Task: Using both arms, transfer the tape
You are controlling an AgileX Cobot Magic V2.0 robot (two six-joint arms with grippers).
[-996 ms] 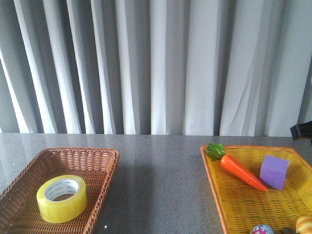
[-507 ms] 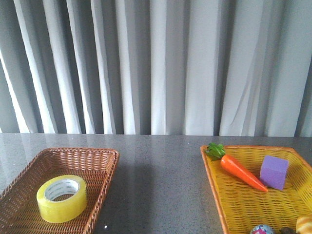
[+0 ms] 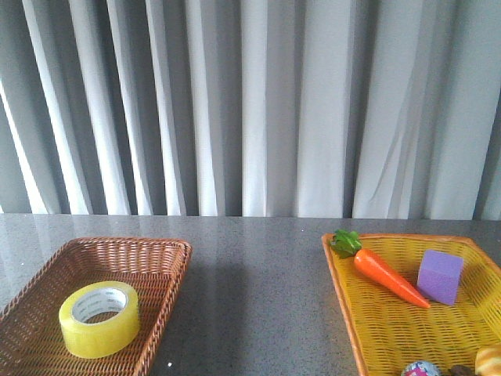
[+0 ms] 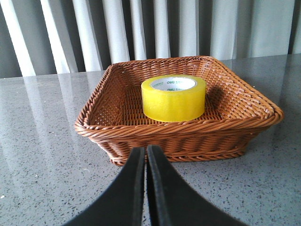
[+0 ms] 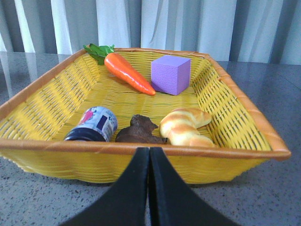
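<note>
Tape (image 3: 99, 319) sits flat in brown basket (image 3: 160, 258), w/ yellow basket (image 3: 344, 298) well apart. L gripper (image 4: 145, 155) & R gripper (image 5: 149, 155) both pinched tight, holding nothing. Can't tell if you're starting or done.

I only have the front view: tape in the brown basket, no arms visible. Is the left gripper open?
Observer: No. The left gripper is shut, empty, just short of the brown basket.
Operator: And the right?
Observer: The right gripper is also shut, facing the yellow basket.
Operator: What sits at that basket's near end?
Observer: A croissant, a brown lump and a small jar on its side.
</note>
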